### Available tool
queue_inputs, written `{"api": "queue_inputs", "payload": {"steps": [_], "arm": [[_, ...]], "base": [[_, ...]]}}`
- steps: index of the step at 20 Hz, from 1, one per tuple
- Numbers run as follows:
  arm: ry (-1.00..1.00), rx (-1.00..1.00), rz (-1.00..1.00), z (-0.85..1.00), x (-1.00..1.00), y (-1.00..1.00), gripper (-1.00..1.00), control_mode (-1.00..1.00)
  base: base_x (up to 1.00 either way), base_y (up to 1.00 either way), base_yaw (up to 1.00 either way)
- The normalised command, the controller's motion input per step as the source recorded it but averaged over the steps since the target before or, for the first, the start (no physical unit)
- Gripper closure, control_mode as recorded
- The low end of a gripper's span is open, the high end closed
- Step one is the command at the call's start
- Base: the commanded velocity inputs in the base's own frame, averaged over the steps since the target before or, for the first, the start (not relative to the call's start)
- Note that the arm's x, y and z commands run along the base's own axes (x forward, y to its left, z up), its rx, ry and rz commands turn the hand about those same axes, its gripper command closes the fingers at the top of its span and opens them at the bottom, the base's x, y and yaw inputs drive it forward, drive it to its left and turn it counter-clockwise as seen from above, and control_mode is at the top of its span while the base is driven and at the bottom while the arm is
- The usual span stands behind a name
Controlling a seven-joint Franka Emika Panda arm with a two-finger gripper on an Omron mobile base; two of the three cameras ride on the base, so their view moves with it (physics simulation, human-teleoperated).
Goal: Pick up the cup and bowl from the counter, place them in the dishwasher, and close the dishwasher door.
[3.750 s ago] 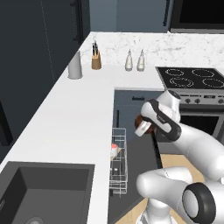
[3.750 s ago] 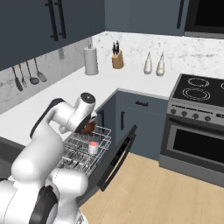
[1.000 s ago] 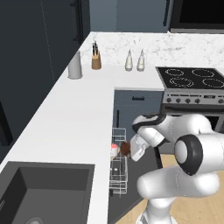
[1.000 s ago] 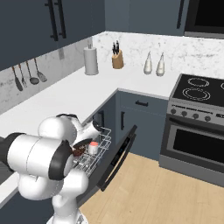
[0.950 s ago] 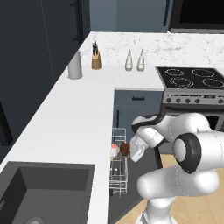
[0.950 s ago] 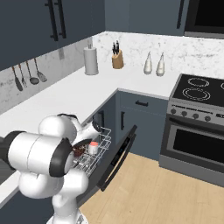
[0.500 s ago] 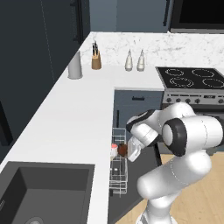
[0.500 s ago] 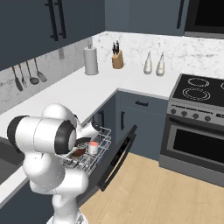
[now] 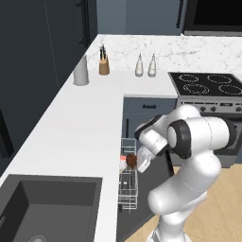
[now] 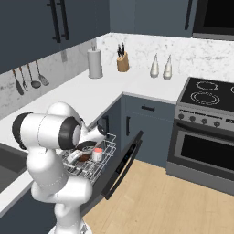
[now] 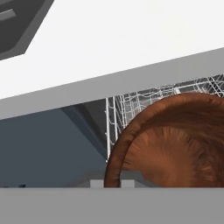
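Simulated kitchen, 3 views of 1 moment. The white arm bends low beside the counter [image 9: 80,137], its gripper [image 9: 133,160] reaching over the pulled-out white wire rack [image 9: 127,186] of the dishwasher [image 10: 116,171]. The jaws are nearly closed on the bowl [image 9: 131,160], a small dark reddish-brown dish held at the rack's upper end, just under the counter edge; in the right base view the bowl [image 10: 84,146] sits low against the wires beneath the hand, and whether it touches them cannot be told. In the hand view the bowl [image 11: 175,144] appears tilted on edge, its ribbed brown hollow facing the camera, with the rack [image 11: 144,98] behind it and the pale counter [image 11: 122,39] underside and top above. The cup [image 10: 97,154], whitish with red at its top, stands in the rack just beside the bowl; in the left base view the cup [image 9: 123,160] shows at the rack's near-counter side. The dishwasher door [image 10: 123,164], a dark slate-grey panel, hangs open and slopes down toward the wooden floor [image 10: 183,205]. On the counter's far corner stand a grey canister [image 9: 81,71], a tan knife block [image 9: 103,65] and 2 pale bottles [image 9: 145,66]; a cooktop [image 9: 212,85] lies to their right and a dark sink [image 9: 42,203] lies at the near end
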Motion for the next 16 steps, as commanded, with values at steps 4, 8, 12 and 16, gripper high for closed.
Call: {"api": "queue_inputs", "payload": {"steps": [4,8,12,16], "arm": [[0.00,0.00,0.00,-0.26,0.07,0.00,1.00,-1.00],[0.00,0.03,0.00,-0.28,0.10,0.00,1.00,-1.00],[0.00,0.07,0.00,-0.25,0.15,0.00,1.00,-1.00],[0.00,0.07,0.00,-0.26,0.17,0.00,1.00,-1.00]], "base": [[0.00,0.00,0.00],[0.00,0.00,0.00],[0.00,0.00,0.00],[0.00,0.00,0.00]]}}
